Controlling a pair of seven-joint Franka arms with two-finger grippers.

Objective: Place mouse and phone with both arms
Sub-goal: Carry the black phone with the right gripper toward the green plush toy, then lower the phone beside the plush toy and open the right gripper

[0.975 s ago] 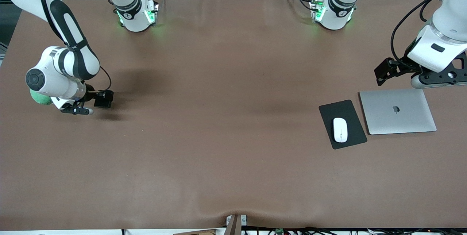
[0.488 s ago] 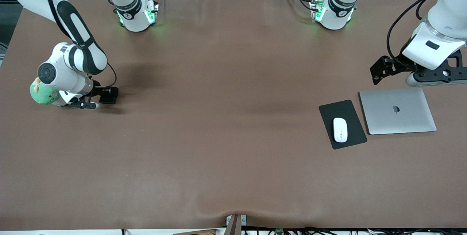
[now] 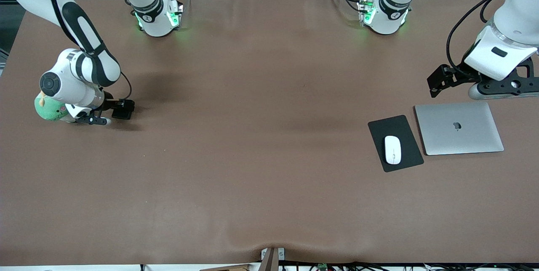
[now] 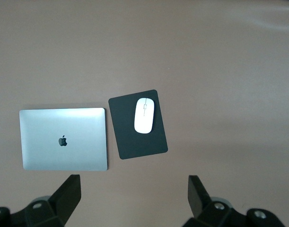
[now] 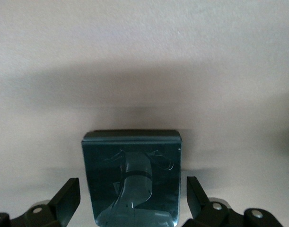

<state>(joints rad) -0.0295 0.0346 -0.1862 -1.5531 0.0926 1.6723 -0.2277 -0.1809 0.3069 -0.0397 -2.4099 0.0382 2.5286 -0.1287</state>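
Closed silver laptop just beside black mouse pad, green plush toy, brown table

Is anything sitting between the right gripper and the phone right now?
Nothing visible. In the right wrist view the phone lies flat on the brown table, directly between the open jaws of the right gripper, with bare surface on both sides. A green plush toy sits beside the arm, not between them.
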